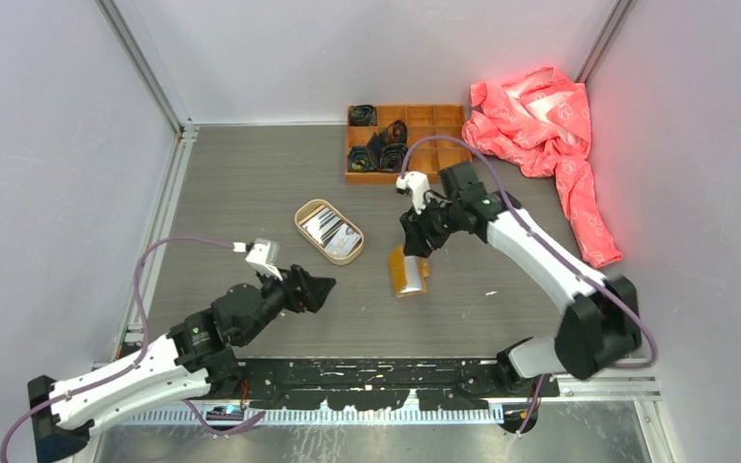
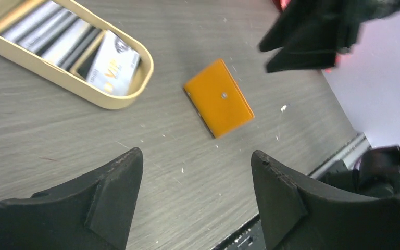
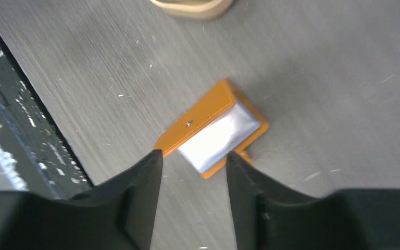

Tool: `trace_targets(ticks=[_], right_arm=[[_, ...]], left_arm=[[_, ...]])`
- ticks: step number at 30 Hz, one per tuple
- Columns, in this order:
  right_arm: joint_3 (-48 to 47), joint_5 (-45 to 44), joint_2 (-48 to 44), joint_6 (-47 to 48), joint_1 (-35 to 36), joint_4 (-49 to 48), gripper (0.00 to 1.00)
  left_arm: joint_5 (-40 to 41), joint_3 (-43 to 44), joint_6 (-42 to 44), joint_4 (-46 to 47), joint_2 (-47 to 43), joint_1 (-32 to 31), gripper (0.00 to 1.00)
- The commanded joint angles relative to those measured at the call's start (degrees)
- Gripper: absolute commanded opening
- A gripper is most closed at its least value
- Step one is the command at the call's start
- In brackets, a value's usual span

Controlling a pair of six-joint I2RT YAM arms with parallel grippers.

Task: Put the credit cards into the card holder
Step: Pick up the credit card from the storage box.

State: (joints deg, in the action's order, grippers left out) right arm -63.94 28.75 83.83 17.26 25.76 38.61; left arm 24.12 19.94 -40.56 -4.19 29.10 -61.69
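We read "VIP" on the pale top card of the credit cards [image 2: 109,70], which lie overlapped, grey with dark stripes, in the oval tan tray [image 2: 112,101]. The card holder [image 2: 220,97], a flat mustard-orange rectangle with a small metal stud and a pale lining at its gaping edge, lies on the grey wood-grain bench [image 2: 57,135] near the tray. We see the left hand [image 2: 195,159] spread wide and empty, and the right hand [image 3: 194,155] parted over it, gripping nothing

Tan oval tray [image 1: 298,220], orange box [image 1: 434,116] w/ compartments, pink cloth [image 1: 540,116].
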Motion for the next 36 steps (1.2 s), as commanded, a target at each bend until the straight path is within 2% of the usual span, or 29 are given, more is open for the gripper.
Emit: trace_targets(ticks=[1,2,3,5,8,11,13,16,21,24,29,32,36], right_arm=[[-0.79,2.33,-12.24,7.65,-0.12,-6.59,0.74],[-0.75,2.86,-12.92,7.8,-0.12,-8.28,0.91],[-1.09,3.9,-12.95,6.97,-0.12,-9.75,0.98],[-4.34,8.57,-11.08,6.11,-0.34,-7.18,0.99],[-6.66,24.36,-7.05,5.33,-2.89,-2.91,0.99],[0.08,25.72,-8.55,0.12,-4.98,-11.1,1.0],[3.65,25.98,-9.95,-1.41,-6.17,-14.0,0.99],[3.58,25.79,-10.07,-2.77,-8.04,-13.73,0.98],[1.84,24.08,-9.35,-2.05,-8.79,-11.01,0.97],[1.83,24.2,-8.84,-2.13,-8.84,-10.81,0.96],[1.37,24.05,-7.96,-1.47,-8.8,-9.91,0.96],[1.53,24.18,-6.77,-1.42,-8.81,-9.94,0.95],[1.54,24.17,-4.51,-1.91,-8.62,-10.03,0.91]], left_arm=[[-0.11,8.31,6.79,-10.12,0.73,5.4,0.77],[-2.56,10.19,8.12,-10.5,2.89,8.42,0.78],[-5.73,12.66,9.66,-11.13,5.98,11.05,0.78],[-13.49,18.08,13.11,-12.69,13.44,17.0,0.79],[-28.21,28.15,17.66,-17.18,26.13,25.92,0.76],[-38.0,38.16,28.79,-21.45,38.1,29.23,0.72],[-37.46,43.32,35.84,-25.19,44.62,29.36,0.72],[-35.04,50.93,42.35,-30.93,54.31,29.56,0.74],[-37.2,59.21,45.31,-36.12,66.74,29.71,0.73],[-35.66,62.62,46.91,-38.52,71.8,29.68,0.72],[-30.47,64.63,49.39,-38.95,75.24,30.1,0.72],[-32.87,64.79,50.01,-37.92,74.92,32.41,0.71],[-39.87,65.51,47.29,-36.16,73.98,40.09,0.71]])
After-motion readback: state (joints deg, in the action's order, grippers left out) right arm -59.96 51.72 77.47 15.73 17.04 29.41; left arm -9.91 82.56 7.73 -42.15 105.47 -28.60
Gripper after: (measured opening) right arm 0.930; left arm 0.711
